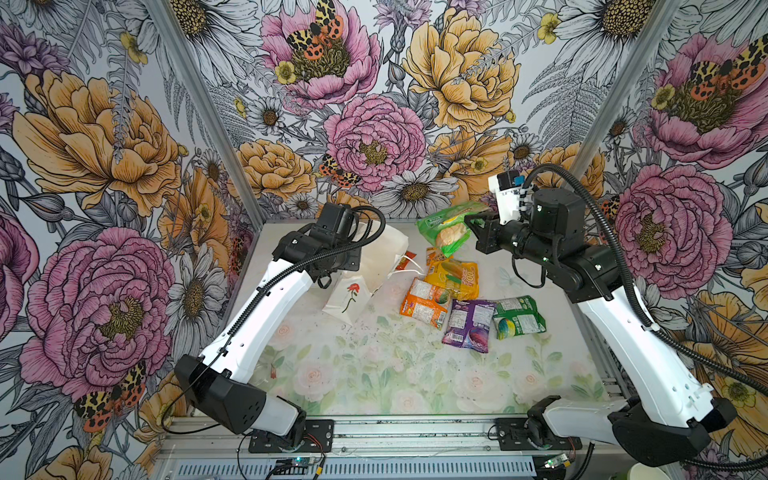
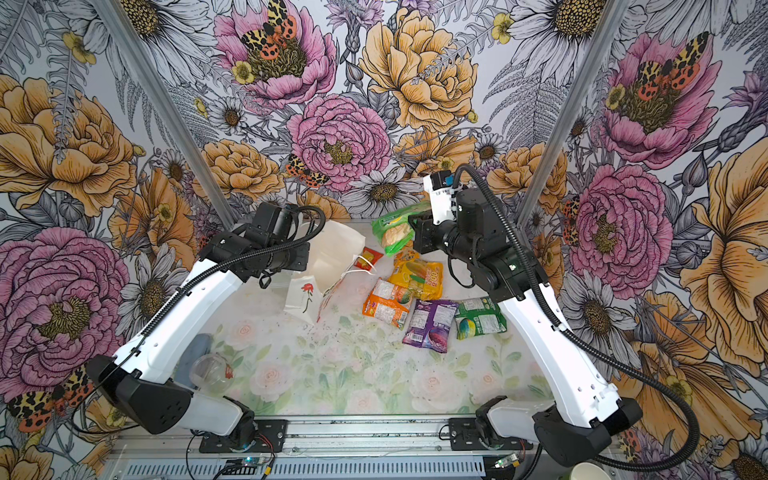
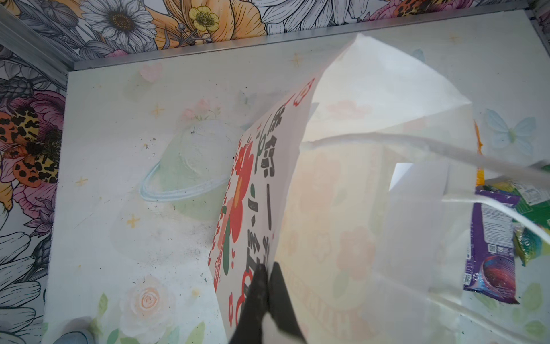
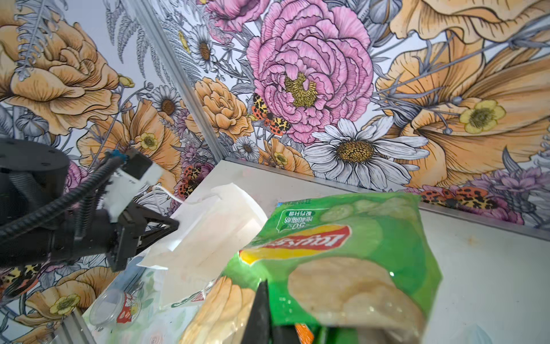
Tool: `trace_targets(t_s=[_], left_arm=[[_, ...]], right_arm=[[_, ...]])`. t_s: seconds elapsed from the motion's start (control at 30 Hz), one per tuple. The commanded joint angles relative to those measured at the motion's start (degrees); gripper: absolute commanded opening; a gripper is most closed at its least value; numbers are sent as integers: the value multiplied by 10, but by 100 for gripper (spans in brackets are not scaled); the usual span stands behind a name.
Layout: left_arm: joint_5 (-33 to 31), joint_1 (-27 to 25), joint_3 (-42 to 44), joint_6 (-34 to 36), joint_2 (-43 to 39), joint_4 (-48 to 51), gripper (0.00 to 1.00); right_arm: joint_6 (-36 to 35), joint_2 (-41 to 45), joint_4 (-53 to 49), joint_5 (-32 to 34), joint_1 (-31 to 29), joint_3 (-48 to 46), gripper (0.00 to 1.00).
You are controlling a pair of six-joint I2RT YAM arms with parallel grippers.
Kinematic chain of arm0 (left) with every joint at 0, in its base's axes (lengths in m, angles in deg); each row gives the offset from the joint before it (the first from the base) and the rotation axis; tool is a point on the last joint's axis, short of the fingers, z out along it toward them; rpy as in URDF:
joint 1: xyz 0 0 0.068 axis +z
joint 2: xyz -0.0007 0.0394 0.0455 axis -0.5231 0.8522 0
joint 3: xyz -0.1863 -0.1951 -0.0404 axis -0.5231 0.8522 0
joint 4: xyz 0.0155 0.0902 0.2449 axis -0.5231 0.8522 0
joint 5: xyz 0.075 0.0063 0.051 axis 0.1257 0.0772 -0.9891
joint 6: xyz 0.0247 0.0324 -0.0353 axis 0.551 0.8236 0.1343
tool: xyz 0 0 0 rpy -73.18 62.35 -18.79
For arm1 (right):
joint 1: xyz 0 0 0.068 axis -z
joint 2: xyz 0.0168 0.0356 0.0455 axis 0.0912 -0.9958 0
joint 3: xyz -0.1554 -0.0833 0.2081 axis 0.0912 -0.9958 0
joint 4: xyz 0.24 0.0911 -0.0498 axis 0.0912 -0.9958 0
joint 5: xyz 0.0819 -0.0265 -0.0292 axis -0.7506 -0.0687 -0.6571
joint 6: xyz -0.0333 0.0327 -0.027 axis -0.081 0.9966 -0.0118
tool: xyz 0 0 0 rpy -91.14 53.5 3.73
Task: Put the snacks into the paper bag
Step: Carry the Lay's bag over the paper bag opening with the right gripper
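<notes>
Lay's logo, upside down, on green chip bag (image 4: 342, 253); "500" on yellow-orange packet (image 1: 453, 274) (black characters on paper bag (image 3: 259, 193) unreadable).

Lab test cell (floral-papered walls (image 1: 104, 124))

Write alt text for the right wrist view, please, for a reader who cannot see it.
The right gripper is shut on a green crisp packet that fills the foreground. Behind it the left gripper pinches the rim of the white paper bag, against flowered walls.
</notes>
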Motion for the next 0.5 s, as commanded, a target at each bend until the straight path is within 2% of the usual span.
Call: trace_targets(t_s=[0.0,0.2,0.47], left_arm=[[15,-13,-24,-13,0,-3,0],[10,-27,-40,-17,3,-3,0],[-16,-21,-38,-12,3,-3,0]], right_arm=[[-32,-19,-21,-3,-33,51,0],[-40,-51,-31,-15,-98,77,0],[-65,-68,-62,3,-156,68,0]])
